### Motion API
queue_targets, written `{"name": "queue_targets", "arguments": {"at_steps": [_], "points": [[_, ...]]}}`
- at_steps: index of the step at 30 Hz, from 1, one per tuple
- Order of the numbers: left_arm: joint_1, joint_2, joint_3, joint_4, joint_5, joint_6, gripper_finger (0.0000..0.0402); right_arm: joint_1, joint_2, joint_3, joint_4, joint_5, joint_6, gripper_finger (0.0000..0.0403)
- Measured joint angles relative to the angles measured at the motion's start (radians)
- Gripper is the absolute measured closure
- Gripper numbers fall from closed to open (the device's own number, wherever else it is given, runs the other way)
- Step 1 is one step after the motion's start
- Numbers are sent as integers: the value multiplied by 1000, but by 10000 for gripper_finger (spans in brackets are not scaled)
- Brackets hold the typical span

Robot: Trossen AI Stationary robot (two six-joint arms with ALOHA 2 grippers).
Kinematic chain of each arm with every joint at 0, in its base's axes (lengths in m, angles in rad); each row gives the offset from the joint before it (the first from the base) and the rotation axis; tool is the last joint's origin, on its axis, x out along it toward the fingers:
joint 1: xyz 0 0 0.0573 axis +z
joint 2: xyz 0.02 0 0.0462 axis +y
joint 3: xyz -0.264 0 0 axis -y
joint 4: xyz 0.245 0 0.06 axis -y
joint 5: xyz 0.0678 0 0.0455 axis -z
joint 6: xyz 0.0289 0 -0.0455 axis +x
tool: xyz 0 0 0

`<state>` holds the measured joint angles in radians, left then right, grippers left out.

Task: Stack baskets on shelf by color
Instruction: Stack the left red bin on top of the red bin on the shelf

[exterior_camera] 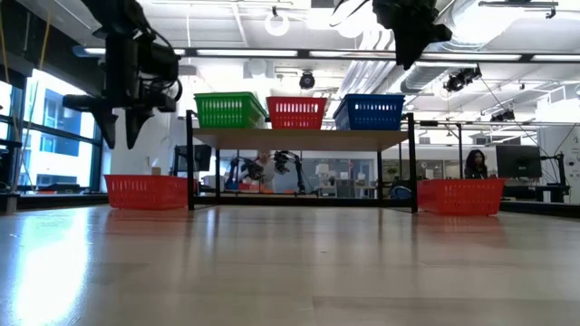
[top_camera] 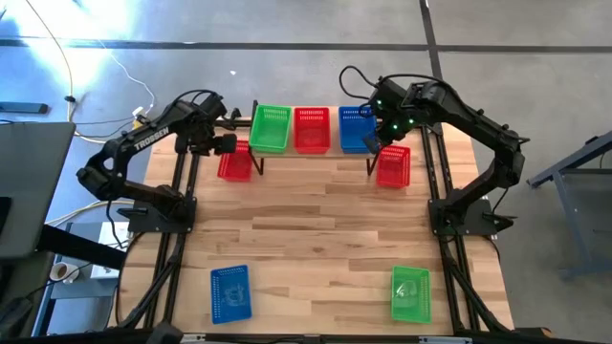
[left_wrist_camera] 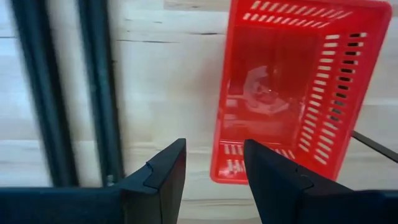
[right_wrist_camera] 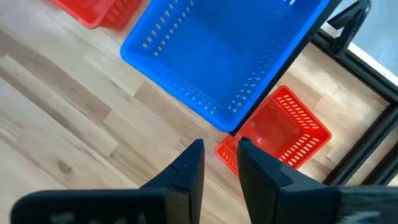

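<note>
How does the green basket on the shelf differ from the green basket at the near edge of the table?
The shelf's green basket sits raised on the shelf, in a row beside a red basket. The near green basket lies on the table, alone at its right corner. Both look alike in shape, mesh and colour.

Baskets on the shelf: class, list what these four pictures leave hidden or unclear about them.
- Stack height: in the high view the green basket, middle red basket and blue basket could each be one or several nested.
- Low view: the shelf board hides the basket bottoms.
- Right wrist view: the blue basket's far end is cut off by the edge.
- Left wrist view: the shelf is out of view.
</note>
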<state>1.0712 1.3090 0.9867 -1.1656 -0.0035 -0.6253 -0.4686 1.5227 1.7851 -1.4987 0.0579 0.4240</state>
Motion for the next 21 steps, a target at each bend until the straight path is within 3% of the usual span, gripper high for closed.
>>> {"name": "queue_targets", "arguments": {"at_steps": [7, 21], "points": [[18, 0, -93, 158, 86, 9, 251, 0, 0, 0, 0, -4, -6, 320], [19, 0, -185, 257, 38, -12, 251, 0, 0, 0, 0, -9, 5, 320]]}}
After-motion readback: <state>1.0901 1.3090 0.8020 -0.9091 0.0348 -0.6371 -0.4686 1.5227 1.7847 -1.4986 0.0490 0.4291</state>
